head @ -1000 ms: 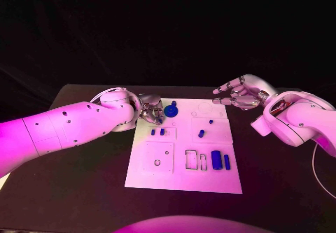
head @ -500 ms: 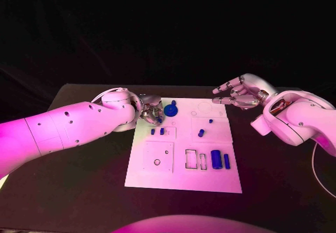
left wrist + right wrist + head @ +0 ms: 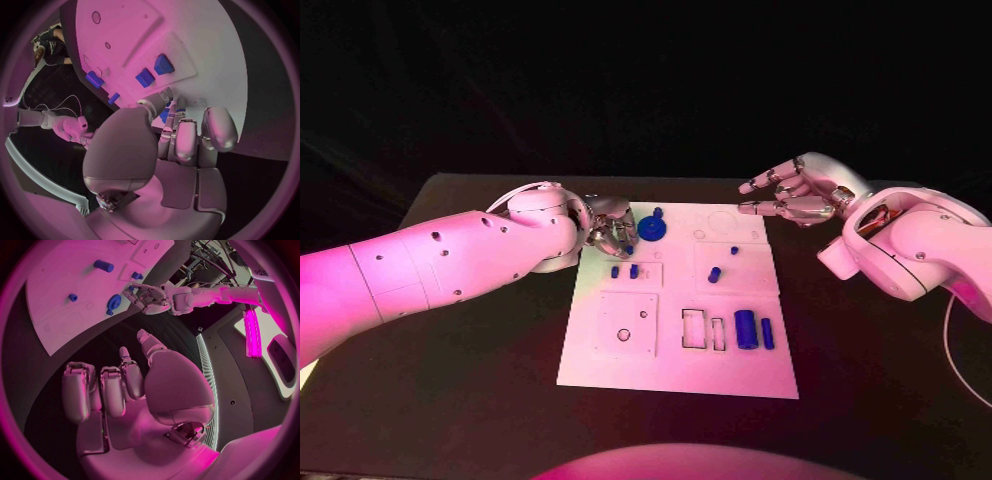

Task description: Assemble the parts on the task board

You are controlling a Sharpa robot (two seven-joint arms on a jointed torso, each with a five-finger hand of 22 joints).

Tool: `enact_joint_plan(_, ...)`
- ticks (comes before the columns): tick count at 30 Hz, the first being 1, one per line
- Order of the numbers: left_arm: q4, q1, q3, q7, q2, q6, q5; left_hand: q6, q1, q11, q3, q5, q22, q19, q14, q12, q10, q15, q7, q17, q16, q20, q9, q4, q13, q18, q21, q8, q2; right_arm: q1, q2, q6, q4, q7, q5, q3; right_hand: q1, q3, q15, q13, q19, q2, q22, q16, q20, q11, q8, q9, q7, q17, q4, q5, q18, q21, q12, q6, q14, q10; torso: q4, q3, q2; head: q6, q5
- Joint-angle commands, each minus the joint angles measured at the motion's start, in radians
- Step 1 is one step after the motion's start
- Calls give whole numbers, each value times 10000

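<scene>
Board: my left hand pinches a small blue part at its far-left corner. Part likely light, rigid, slippery; grip its sides. My right hand is empty, fingers apart.

My arms are smooth white shells, rounded and thick, with small dark screw holes dotted along my left arm. My right arm shows an opening with reddish parts at the wrist, and a thin pale cable loops beside it. My left hand and right hand are silver metal, built of jointed segments with rounded fingertips.
</scene>
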Motion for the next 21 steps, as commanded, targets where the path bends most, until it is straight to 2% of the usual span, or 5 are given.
enact_joint_plan(1,30,-8,-3,-104,-39,-238,-69,-183,-76,42,48,34,-47,39,208,-42,-222,53,-35,-66,-78,74,-4,-23,-35,-103,-79,-19,-98,-6,-3,285,-57,-92,-52,0,104,-108,-26,65,-124,120,-116,-243,2,-13,-19,4,-26,1166,13,57,57,-122,-925,18,670,-554,1,-3,0,9,-6)
enact_joint_plan(6,127,-8,0,-103,-193,-378,-34,-279,-83,101,15,34,-86,27,196,-45,-497,93,-48,-139,-94,106,11,-49,-47,-96,-143,5,-125,-6,-4,640,-188,-379,-333,0,551,169,-166,-4146,-751,228,-1571,-1685,-154,-159,14,16,-98,-751,-37,-69,342,-933,-6506,237,192,-2942,-4,-3,-4,30,-19)
enact_joint_plan(13,387,6,45,379,-758,-729,1090,-72,24,118,86,46,-230,-29,189,25,-574,116,-10,-189,-88,136,55,-121,-26,-54,-347,113,-33,-38,81,1480,-543,-936,-2378,-6,1050,1358,-76,-7143,-936,120,-2386,-2689,-105,36,74,33,-50,-1909,-267,-234,462,-1482,-9831,760,100,-3625,-6,-3,-6,90,-66)
enact_joint_plan(17,450,14,66,1578,-1166,-1692,3344,565,313,81,434,57,-435,-150,181,288,-37,78,107,-83,-12,121,148,-317,51,7,-650,417,132,-145,226,1816,-695,-1304,-4369,-12,1141,1843,-34,-8436,-865,-100,-2413,-2807,-13,90,74,37,-108,-2028,-382,-396,454,-1529,-10862,991,156,-3573,-2,6,-3,136,-97)
enact_joint_plan(21,622,8,43,3298,-1502,-2678,7447,1002,597,134,901,246,-1876,-972,-630,495,303,82,254,-1960,-1179,104,163,-585,87,377,-2643,597,247,-302,503,1958,-817,-1774,-6186,-43,1156,2459,-6,-9711,-785,-309,-2425,-2828,15,100,30,34,-165,-2042,-409,-810,447,-1564,-11561,1203,216,-3277,0,-7,8,211,-241)
